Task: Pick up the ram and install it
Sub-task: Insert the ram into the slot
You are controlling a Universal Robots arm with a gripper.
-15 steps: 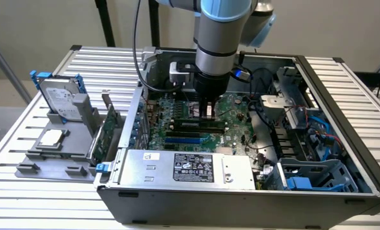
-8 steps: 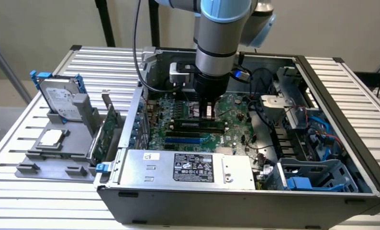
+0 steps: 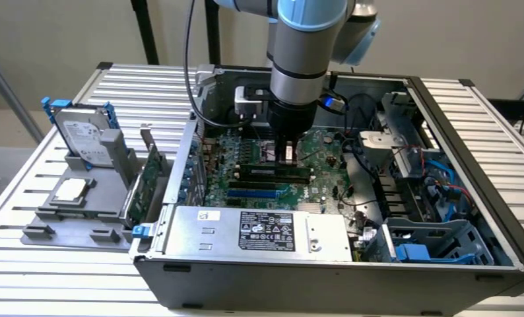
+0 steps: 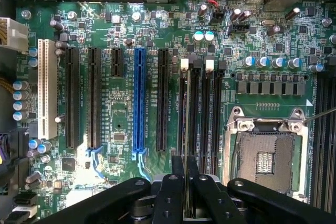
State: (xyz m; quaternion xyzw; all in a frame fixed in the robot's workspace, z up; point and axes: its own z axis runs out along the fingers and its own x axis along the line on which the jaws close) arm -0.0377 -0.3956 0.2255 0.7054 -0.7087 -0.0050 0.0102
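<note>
The black metal fingers [image 4: 170, 192] of the gripper [image 4: 185, 174] sit closest to the wrist camera. They are pressed together on the ram [image 4: 185, 203], a thin green circuit-board stick seen edge-on as a narrow strip between them. The stick stands upright in the grip, in line with the long black plastic memory slots [image 4: 202, 108] directly beneath it. Whether its edge touches a slot cannot be told.

Beside those slots lies the square silver-framed processor socket [image 4: 265, 156], and on their other side a long blue expansion slot [image 4: 139, 103] and a white one [image 4: 47, 87], all on the green motherboard [image 4: 121, 129].

In the exterior view the grey and blue robot arm [image 3: 301, 53] comes down from twelve o'clock into the open grey metal computer case [image 3: 332, 281], and the gripper [image 3: 288, 157] hangs near the picture's middle, just above the board. At six o'clock from it, inside the case, lies the silver power supply box [image 3: 262, 231] with a black label.

Outside the case, at nine o'clock, a grey plastic stand [image 3: 77, 218] on the white slatted table [image 3: 16, 264] holds an upright silver hard drive [image 3: 82, 135] in a blue frame. A taller green card [image 3: 143, 188] with a metal bracket stands between the stand and the case wall.
</note>
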